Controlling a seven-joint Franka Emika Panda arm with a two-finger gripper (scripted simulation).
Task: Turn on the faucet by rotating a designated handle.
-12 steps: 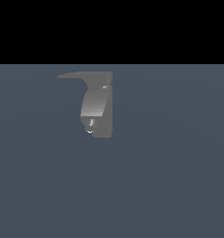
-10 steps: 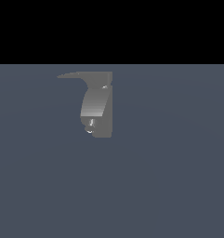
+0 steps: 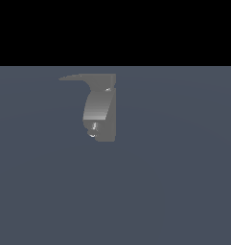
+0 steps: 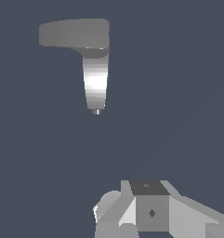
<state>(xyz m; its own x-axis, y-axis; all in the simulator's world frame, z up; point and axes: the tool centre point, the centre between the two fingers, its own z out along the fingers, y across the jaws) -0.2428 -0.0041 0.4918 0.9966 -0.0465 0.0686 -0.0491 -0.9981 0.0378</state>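
Note:
The faucet is a small grey blocky fixture standing on the flat grey-blue floor in the exterior view, with a lighter curved spout pointing down. The handle is a thin flat lever sticking out from the faucet's top towards the exterior view's left and tapering to a point. In the wrist view the handle and the spout show from above. My gripper shows only as grey blocks at the picture's edge, well apart from the faucet. No gap between the fingers shows. The arm is out of the exterior view.
The grey-blue floor stretches around the faucet. A black band fills the background above it.

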